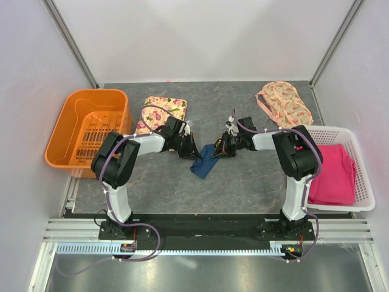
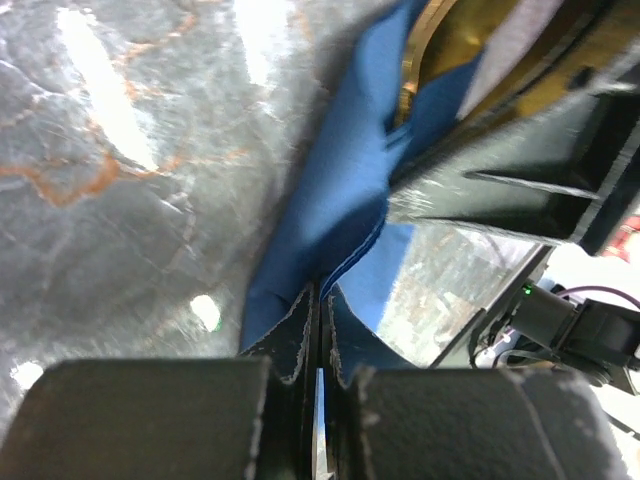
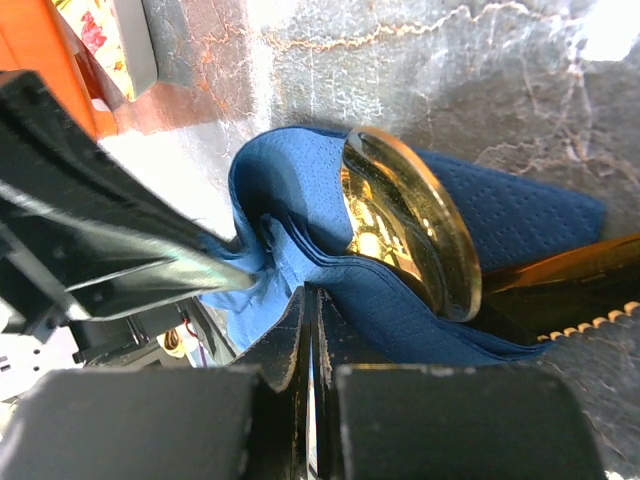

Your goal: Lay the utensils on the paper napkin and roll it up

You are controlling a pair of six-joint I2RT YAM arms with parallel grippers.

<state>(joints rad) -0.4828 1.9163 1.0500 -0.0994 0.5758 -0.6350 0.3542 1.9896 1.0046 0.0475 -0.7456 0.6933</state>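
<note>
The paper napkin (image 1: pixel 205 163) lies bunched and folded over at mid-table (image 1: pixel 243 185), right between the two arms. On the right wrist view the navy sheet (image 3: pixel 520 210) wraps around the utensils, with the gold spoon (image 3: pixel 405 225) standing on edge in the fold, its bowl gleaming. There's a glint of gold at the top of the left wrist view too (image 2: pixel 440 40).

The left tool (image 2: pixel 318 330) has its fingers pressed together, pinching the napkin's edge (image 2: pixel 330 190). The right tool (image 3: pixel 312 320) is closed tight on the near fold as well.

Further out, a floral tray (image 1: pixel 161 112) and an orange basket (image 1: pixel 91 128) sit on the left. On the right, a white basket (image 1: pixel 358 205) holds a pink cloth (image 1: pixel 334 173).
</note>
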